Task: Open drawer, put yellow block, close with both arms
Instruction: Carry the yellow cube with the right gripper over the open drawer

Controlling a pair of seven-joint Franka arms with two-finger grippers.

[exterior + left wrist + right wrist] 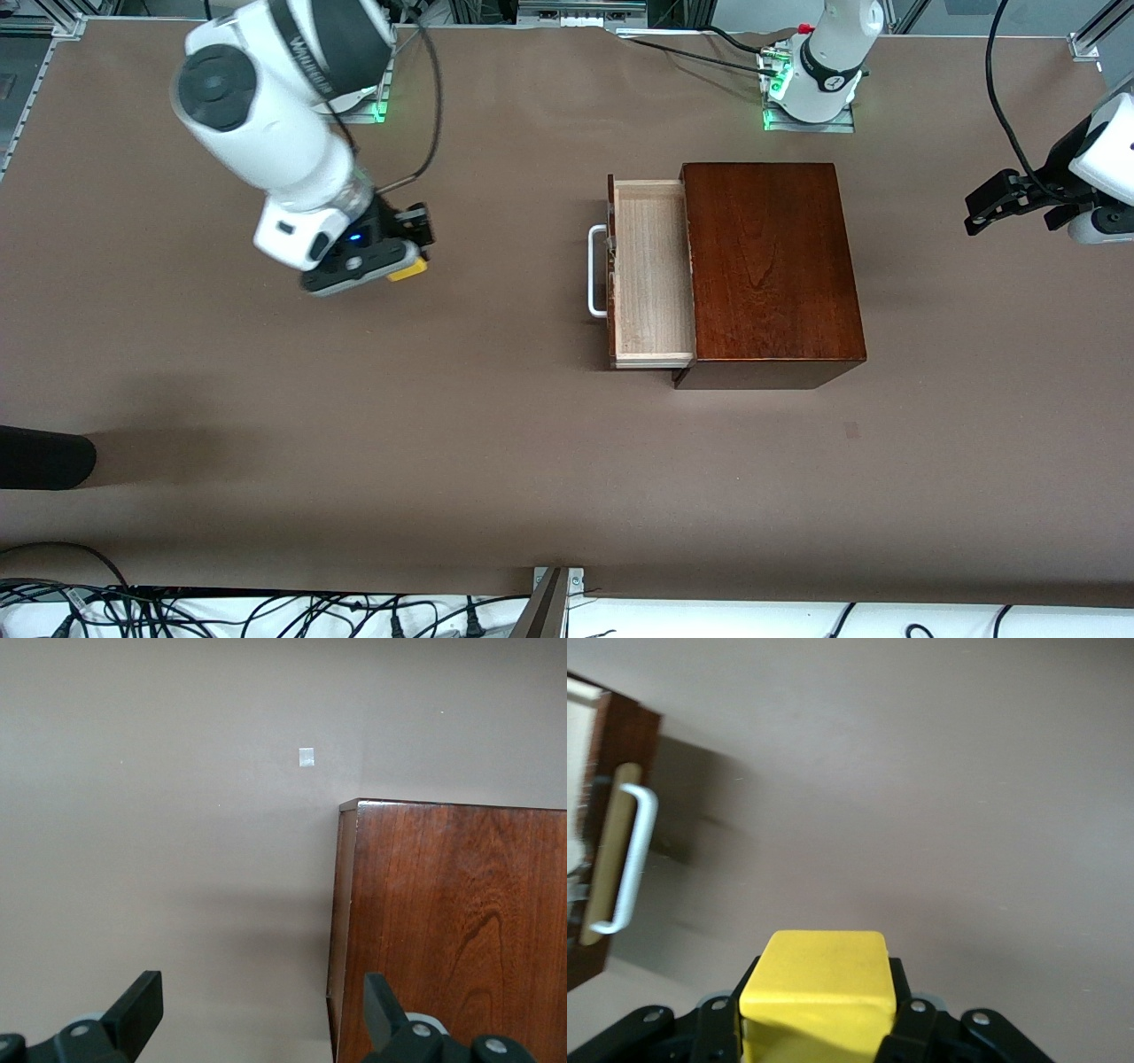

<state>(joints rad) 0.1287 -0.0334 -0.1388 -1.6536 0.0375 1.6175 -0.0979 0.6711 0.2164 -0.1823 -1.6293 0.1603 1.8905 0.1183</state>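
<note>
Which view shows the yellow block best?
The right wrist view: the yellow block fills the foreground, clamped in the right gripper. The front view shows only a corner; the left wrist view shows nothing of it.

My right gripper (pixel 819 1032) looks like matt black plastic, pinching the smooth, matt yellow block (pixel 819 988); the box (pixel 769 263) is glossy dark wood. The drawer (pixel 649 270) is pale bare wood with a smooth white handle (pixel 595 270); the table (pixel 354 425) is matt brown.
</note>
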